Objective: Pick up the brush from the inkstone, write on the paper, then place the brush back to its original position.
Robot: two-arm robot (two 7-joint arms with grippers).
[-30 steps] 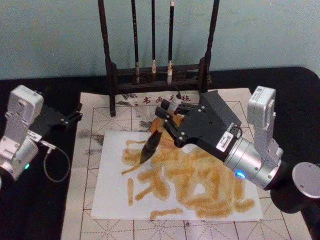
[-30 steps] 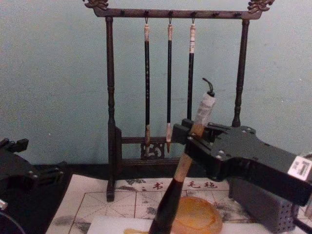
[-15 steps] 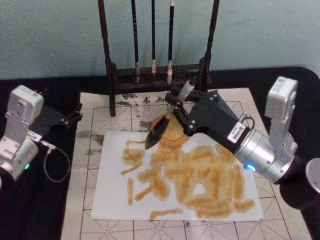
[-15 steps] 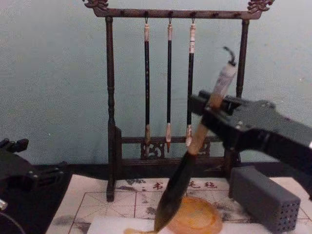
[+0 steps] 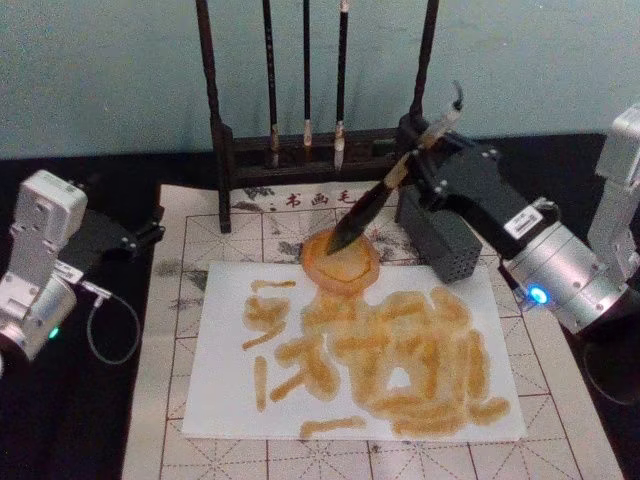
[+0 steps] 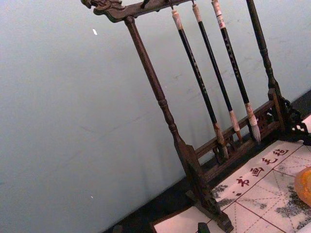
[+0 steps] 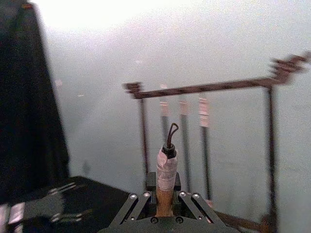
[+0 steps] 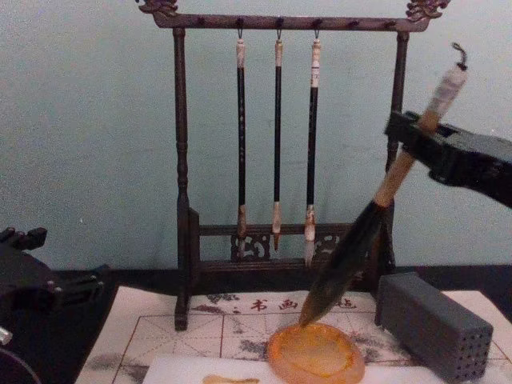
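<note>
My right gripper [image 5: 420, 162] is shut on the tan handle of the brush [image 5: 372, 200], which slants down to the left. In the chest view the brush [image 8: 364, 228] hangs from that gripper [image 8: 413, 136] with its dark tip just above the round orange inkstone [image 8: 314, 353]. The inkstone [image 5: 341, 262] sits at the far edge of the white paper [image 5: 230, 400], which carries several orange strokes. The right wrist view shows the whitish end cap of the brush [image 7: 166, 170] standing up between the fingers. My left gripper [image 5: 145, 228] is parked open at the table's left.
A dark wooden rack [image 5: 215, 150] with three thin hanging brushes [image 8: 277, 136] stands at the back. A grey block with small holes [image 8: 436, 324] lies right of the inkstone. The grid-lined mat [image 5: 180, 300] lies under the paper on a black table.
My right gripper has carried the brush back and to the right, off the paper. The tip now hovers over the inkstone and the handle leans further right. The left arm has not moved.
</note>
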